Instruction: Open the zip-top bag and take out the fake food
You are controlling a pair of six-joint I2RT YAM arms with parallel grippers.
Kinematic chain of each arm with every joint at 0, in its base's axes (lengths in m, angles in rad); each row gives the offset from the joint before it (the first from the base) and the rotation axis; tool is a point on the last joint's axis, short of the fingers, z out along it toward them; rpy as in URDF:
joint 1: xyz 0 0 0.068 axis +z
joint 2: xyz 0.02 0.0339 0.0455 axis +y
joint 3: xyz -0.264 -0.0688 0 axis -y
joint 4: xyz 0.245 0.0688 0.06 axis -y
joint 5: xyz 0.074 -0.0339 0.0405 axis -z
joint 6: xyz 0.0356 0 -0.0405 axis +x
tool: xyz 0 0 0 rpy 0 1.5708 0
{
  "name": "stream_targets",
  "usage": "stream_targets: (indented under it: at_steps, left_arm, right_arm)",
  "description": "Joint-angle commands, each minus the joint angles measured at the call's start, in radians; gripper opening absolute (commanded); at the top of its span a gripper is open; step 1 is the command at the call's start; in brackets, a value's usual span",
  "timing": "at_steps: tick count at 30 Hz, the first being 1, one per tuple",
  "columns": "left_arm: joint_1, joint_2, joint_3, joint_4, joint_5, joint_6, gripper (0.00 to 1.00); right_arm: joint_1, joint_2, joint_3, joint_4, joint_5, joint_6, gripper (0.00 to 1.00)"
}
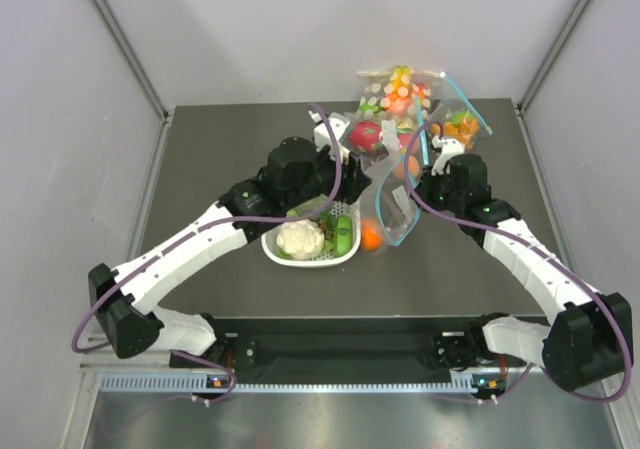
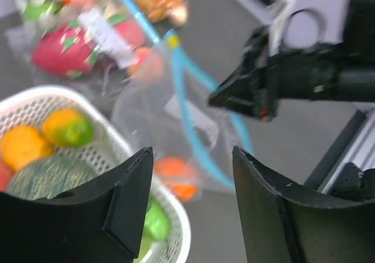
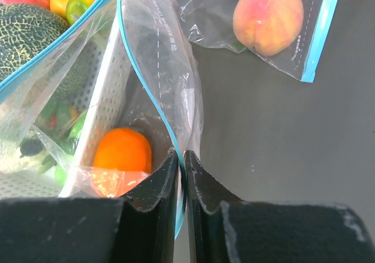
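The zip-top bag point(image 1: 396, 201) is clear with a light-blue zip strip and hangs open just right of the white basket point(image 1: 285, 259). My right gripper point(image 3: 180, 156) is shut on the bag's strip edge point(image 3: 146, 93); it also shows in the left wrist view point(image 2: 234, 96). A round orange fruit point(image 3: 122, 152) lies in the bag's bottom, seen too in the top view point(image 1: 371, 235). A white cauliflower point(image 1: 300, 239) and a green vegetable point(image 1: 343, 232) lie in the basket. My left gripper point(image 2: 190, 157) is open and empty, over the basket rim point(image 2: 176, 228) beside the bag point(image 2: 176, 110).
A grey-green melon point(image 3: 29, 28) and other toy fruit fill the basket. Behind stand a bag with a pink dragon fruit point(image 1: 366, 134) and a peach, a bag of coloured pieces point(image 1: 400, 91) and a bag of orange pieces point(image 1: 460, 127).
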Motion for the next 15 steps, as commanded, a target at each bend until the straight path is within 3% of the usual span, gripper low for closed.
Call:
stream_targets:
  at_steps: [1,8,15]
  left_arm:
    - [-0.072,0.088,0.101,0.081,0.016,0.058,0.61]
    - [-0.137,0.277,0.188,0.121,0.096,0.006,0.56]
    - [-0.147,0.398,0.225,0.061,-0.062,0.01,0.53]
  right_arm:
    - [0.002,-0.029,0.031,0.026,-0.007,0.008,0.1]
    - [0.005,-0.045,0.033,0.014,0.009,0.005,0.1]
    - [0.002,-0.075,0.033,-0.008,0.024,-0.003,0.1]
